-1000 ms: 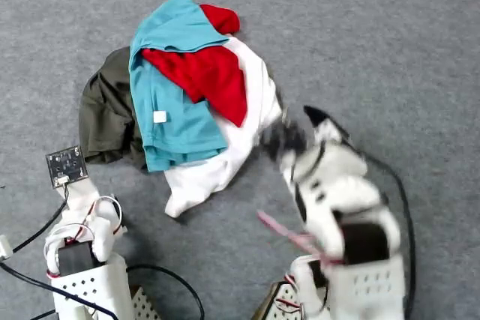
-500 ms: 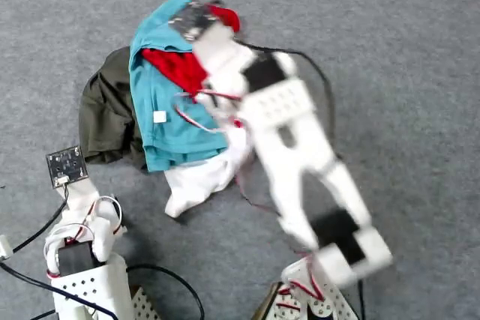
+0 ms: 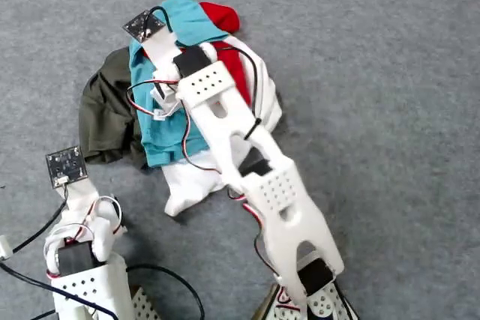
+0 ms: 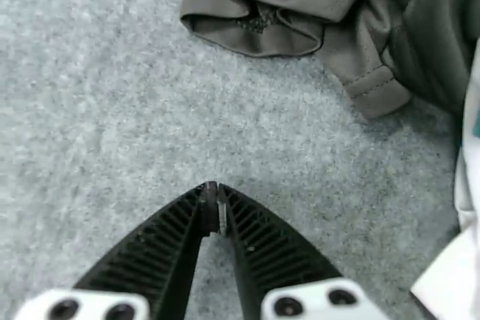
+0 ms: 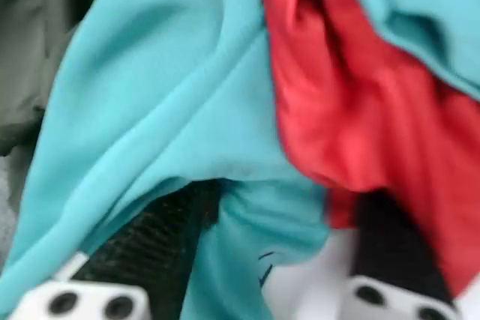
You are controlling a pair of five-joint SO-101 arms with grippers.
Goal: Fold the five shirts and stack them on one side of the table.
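A pile of shirts lies at the far middle of the grey table (image 3: 390,95). A teal shirt (image 3: 169,121) sits on top, over a red shirt (image 3: 222,16), a white shirt (image 3: 195,181) and a dark olive shirt (image 3: 105,110). My right arm (image 3: 225,118) stretches across the pile. In its wrist view the right gripper (image 5: 262,252) is open, and its fingers (image 5: 150,237) straddle a fold of teal shirt (image 5: 150,110) beside red cloth (image 5: 352,125). My left gripper (image 4: 211,201) is shut with nothing in it, low over bare table short of the olive shirt (image 4: 315,5).
The left arm (image 3: 79,215) stands at the near left corner with cables (image 3: 165,275) trailing by its base. Grey table stretches wide to the right of the pile. A white shirt edge (image 4: 457,275) shows in the left wrist view.
The right arm has swung from the near right side of the table out over the shirt pile, ending with its gripper on the teal shirt. The left arm has not moved.
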